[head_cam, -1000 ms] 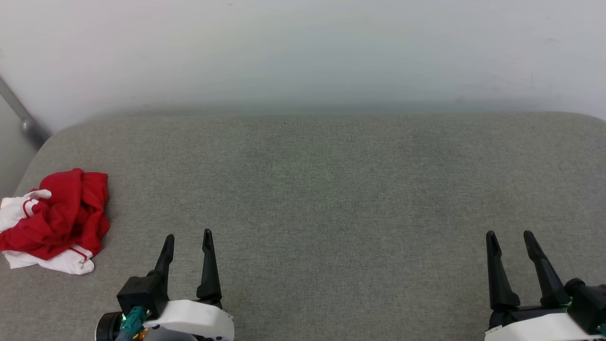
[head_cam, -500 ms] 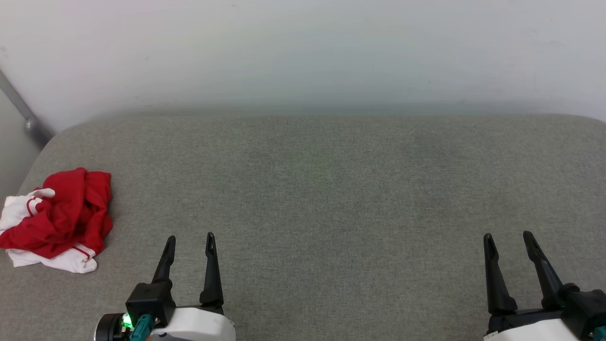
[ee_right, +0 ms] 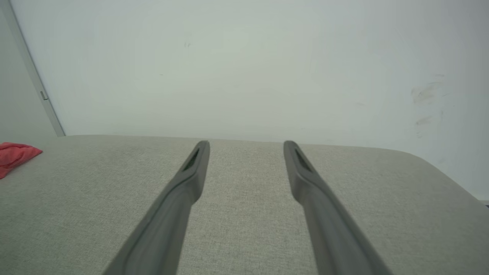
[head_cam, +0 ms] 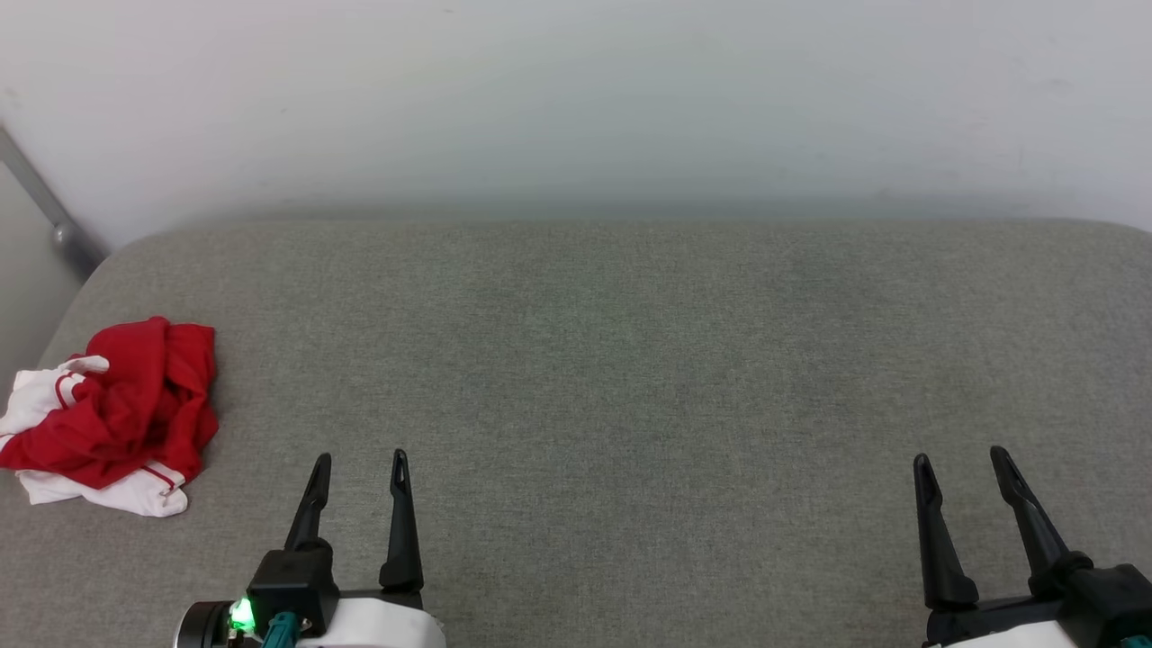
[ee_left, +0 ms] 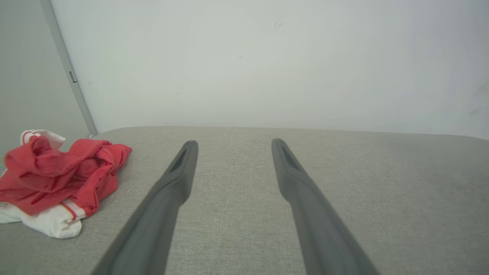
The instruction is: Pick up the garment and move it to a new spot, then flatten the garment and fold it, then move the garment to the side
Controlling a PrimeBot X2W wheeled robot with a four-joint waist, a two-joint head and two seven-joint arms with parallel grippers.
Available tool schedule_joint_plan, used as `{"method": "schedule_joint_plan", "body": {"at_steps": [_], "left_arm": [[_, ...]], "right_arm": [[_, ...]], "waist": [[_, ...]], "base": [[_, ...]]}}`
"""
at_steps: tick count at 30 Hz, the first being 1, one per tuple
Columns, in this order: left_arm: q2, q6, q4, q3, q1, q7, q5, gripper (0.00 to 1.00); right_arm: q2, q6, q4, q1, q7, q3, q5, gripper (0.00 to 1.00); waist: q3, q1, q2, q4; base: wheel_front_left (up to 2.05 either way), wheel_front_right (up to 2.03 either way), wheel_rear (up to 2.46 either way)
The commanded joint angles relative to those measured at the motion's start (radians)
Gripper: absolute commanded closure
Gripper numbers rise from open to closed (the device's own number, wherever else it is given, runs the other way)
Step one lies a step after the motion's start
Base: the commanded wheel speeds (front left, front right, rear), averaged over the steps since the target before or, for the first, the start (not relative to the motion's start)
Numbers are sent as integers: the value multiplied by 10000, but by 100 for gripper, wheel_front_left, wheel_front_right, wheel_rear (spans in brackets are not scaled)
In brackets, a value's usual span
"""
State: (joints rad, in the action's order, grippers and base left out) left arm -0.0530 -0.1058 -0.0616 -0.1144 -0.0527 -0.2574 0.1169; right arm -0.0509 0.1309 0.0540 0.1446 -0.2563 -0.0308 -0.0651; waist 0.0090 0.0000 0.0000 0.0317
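The left gripper [head_cam: 360, 459] hovers well above the grey fabric-covered worktop [head_cam: 612, 360], its two dark fingers spread wide with nothing between them. The right gripper [head_cam: 959, 457], just as wide and just as empty, sits well apart on the other side.

The garment [head_cam: 117, 405] lies crumpled in a heap near the worktop's left edge, ahead and to the left of the left gripper and touching neither gripper. It is closest to the left arm, so that arm looks like the one to reach.

The cloth looks soft, light and limp. It should give under the fingers and hang down in a long drape once lifted. It does not look fragile, though it may drag a little on the woven cover.

The raised red folds on top of the heap offer the best pinch. A white sleeve [head_cam: 135, 495] is tucked under the near side and sits too flat to catch cleanly. Shoulders and hem cannot be made out in the bundle.
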Motion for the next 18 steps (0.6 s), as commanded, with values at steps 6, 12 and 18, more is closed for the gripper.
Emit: {"method": "schedule_joint_plan", "body": {"at_steps": [6, 12, 18], "left_arm": [[26, 77, -27, 108, -127, -103, -129, 0], [32, 40, -124, 72, -176, -90, 106, 0], [32, 23, -205, 54, -124, -83, 171, 0]], "right_arm": [[13, -3, -86, 169, -95, -9, -79, 0], [13, -3, -208, 203, -94, -13, -318, 0], [13, -3, -330, 217, -94, -9, -413, 0]], "waist": [[-9, 0, 0, 5], [-20, 0, 0, 0], [3, 0, 0, 24]], "base": [[0, 0, 0], [0, 0, 0], [0, 0, 0]]}}
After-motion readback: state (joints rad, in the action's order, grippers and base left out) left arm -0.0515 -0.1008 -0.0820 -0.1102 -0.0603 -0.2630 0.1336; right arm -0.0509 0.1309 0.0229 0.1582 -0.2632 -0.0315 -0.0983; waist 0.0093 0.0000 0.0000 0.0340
